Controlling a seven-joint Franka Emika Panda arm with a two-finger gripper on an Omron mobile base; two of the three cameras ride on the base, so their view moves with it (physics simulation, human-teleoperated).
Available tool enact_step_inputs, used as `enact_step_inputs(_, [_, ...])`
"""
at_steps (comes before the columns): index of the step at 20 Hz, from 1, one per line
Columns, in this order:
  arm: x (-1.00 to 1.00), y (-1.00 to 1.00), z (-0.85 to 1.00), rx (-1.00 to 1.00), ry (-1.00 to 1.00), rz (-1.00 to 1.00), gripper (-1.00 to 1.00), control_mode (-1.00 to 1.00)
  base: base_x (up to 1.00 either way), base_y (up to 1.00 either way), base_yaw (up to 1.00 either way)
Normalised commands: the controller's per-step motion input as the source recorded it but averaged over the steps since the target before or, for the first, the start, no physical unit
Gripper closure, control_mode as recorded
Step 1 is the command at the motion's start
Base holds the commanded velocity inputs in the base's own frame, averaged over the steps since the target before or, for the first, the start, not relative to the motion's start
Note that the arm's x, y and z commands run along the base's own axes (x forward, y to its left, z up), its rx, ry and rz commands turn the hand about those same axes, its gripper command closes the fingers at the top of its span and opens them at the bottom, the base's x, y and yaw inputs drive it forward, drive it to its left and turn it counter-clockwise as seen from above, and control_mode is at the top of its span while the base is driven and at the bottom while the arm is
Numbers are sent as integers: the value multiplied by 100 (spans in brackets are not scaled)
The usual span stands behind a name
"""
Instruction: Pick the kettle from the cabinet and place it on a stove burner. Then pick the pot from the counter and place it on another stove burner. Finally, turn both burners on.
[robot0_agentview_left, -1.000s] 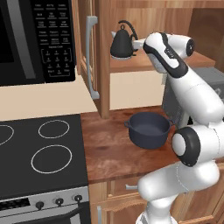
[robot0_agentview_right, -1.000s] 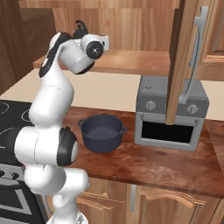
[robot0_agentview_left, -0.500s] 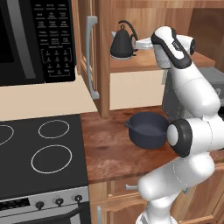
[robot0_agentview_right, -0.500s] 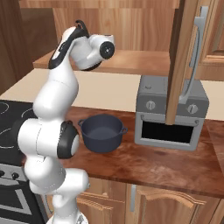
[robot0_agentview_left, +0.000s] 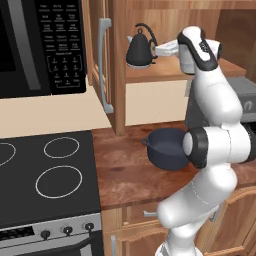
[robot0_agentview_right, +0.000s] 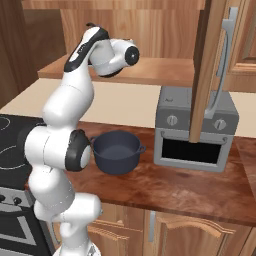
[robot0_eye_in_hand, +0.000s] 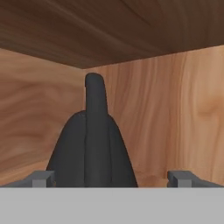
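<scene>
Nearest the base: black glass cooktop (robot0_agentview_left: 30, 200) with white ring outlines, smallest ring (robot0_agentview_left: 61, 147) at its back right, all rings bare. Knobs along the front edge below it. Right of the cooktop, the reddish-brown wood-grain table (robot0_agentview_left: 125, 170) runs to the wall; the pot (robot0_agentview_left: 167, 150) sits on it, dark blue-grey, upright, nothing visible inside, partly hidden by the arm in the left base view, fully shown at (robot0_agentview_right: 117, 151) in the right base view. Grey toaster oven (robot0_agentview_right: 192, 130) stands on the table just beside the pot, toward the wall. Above the cooktop, black microwave (robot0_agentview_left: 40, 45). Wall cabinet (robot0_agentview_left: 117, 75), door swung open with grey bar handle (robot0_agentview_left: 104, 65). The kettle (robot0_agentview_left: 140, 47) stands upright on the cabinet shelf (robot0_agentview_left: 165, 72), toward its left end. Fingers (robot0_eye_in_hand: 111, 177) spread wide, holding nothing, level with the kettle's body, one tip either side, not touching it; kettle handle points up between them.
</scene>
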Motion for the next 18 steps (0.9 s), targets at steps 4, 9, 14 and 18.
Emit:
enact_step_inputs(4, [18,1,0,0,0,8,-100,-100,0,0,0])
enact_step_inputs(9, [20,23,0,0,0,4,-100,-100,0,0,0])
enact_step_inputs(14, [16,27,0,0,0,2,-100,-100,0,0,0])
enact_step_inputs(18, [8,25,0,0,0,1,-100,-100,0,0,0])
